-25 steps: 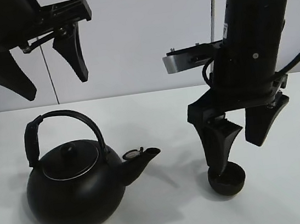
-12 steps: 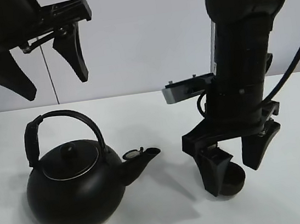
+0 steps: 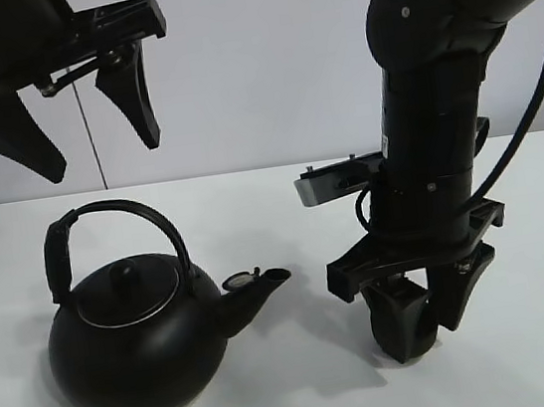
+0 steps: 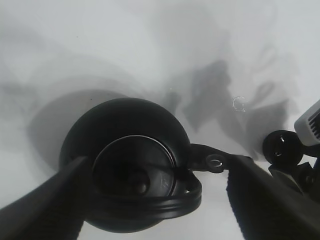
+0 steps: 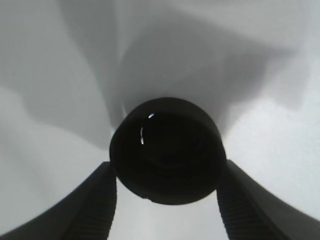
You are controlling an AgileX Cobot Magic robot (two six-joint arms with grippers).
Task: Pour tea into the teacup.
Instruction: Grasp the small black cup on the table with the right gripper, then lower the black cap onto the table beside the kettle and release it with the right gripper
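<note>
Right gripper (image 3: 424, 329) lower, tight around teacup (image 5: 167, 150)

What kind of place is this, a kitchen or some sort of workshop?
Probably a robot test bench, not a kitchen: a plain white table against a blank wall, the left pincer open above a black kettle, and the right pincer closed on a small teacup.

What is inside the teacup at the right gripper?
The right wrist view looks straight into the teacup: a dark interior with a small glint near the rim, no object visible. Its blackness hides whether any tea is there.
</note>
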